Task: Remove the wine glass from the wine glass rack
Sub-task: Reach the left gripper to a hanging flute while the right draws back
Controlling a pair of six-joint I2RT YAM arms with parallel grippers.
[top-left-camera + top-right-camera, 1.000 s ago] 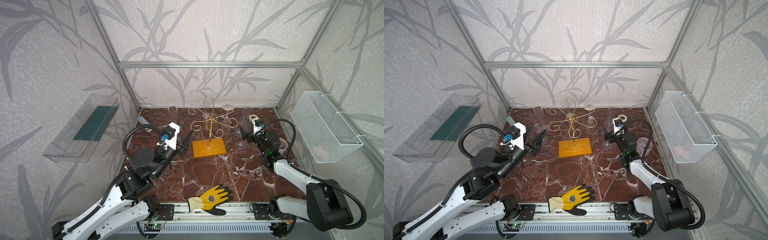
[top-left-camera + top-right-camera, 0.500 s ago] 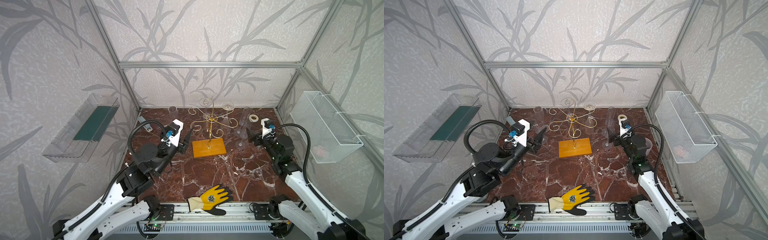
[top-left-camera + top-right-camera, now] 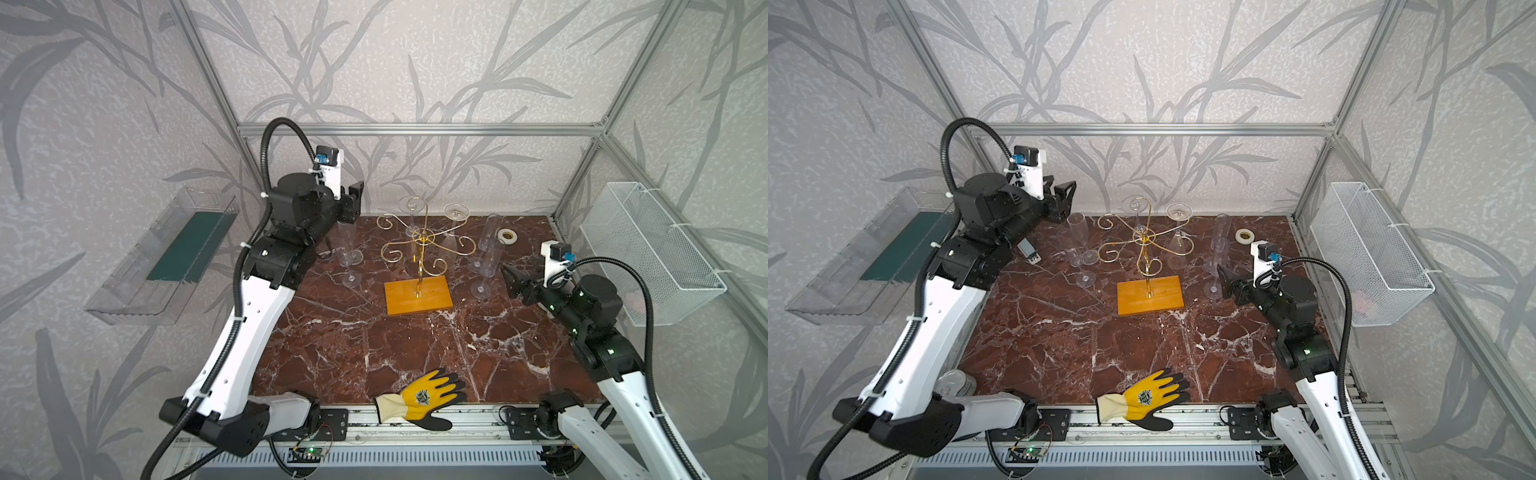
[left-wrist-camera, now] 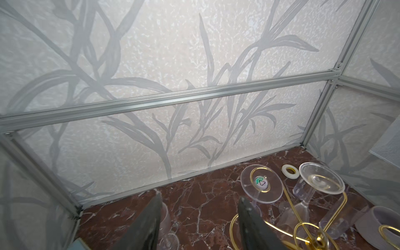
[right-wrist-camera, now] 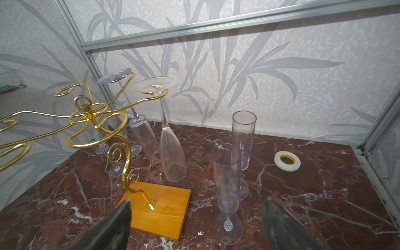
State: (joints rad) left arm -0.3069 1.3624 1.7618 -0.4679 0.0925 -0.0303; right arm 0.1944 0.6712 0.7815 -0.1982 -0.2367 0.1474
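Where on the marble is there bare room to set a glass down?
The widest bare marble lies between the rack's wooden base and the yellow glove at the front edge. The back is crowded: the left flutes and right flutes stand close by the wine glass rack, with a tape roll in the far right corner.

A yellow glove (image 3: 419,401) lies at the front edge of the table (image 3: 353,340). A white tape roll (image 3: 507,237) sits far back. A wire basket (image 3: 648,253) and a clear tray (image 3: 166,257) hang at the sides.
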